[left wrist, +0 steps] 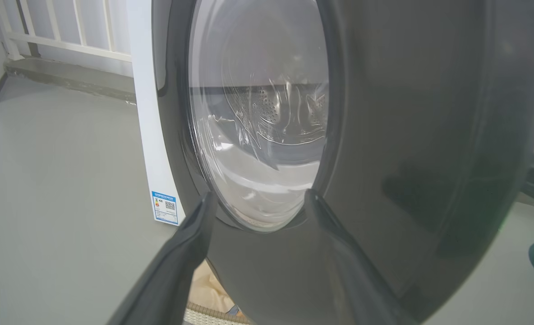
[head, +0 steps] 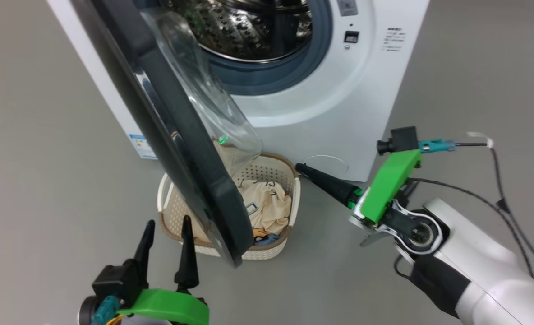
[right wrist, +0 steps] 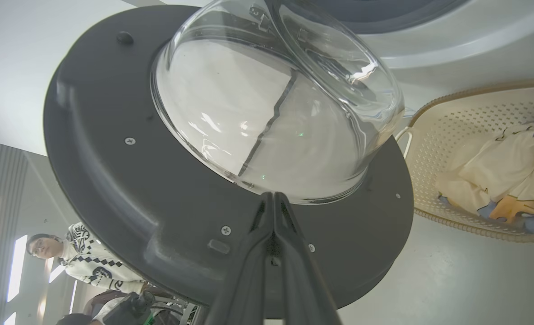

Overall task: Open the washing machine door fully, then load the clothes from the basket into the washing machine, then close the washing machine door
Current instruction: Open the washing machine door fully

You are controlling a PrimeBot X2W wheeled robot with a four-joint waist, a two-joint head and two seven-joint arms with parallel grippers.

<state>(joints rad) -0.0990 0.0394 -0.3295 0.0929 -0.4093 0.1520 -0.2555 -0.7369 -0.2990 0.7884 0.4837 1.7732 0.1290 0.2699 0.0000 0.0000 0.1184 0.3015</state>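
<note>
The washing machine door stands partly open, swung out edge-on over the basket, its glass bowl facing the white washing machine and its steel drum. Cream and blue clothes lie in the basket. My left gripper is open, its fingers pointing at the door's outer black rim near the lower edge, holding nothing. My right gripper is shut and empty, its tip beside the basket's right handle, pointing at the door's inner side.
Grey floor spreads left and right of the machine. A blue label sits on the machine's lower left side. A white railing stands behind. A person in a patterned sweater is seen past the door.
</note>
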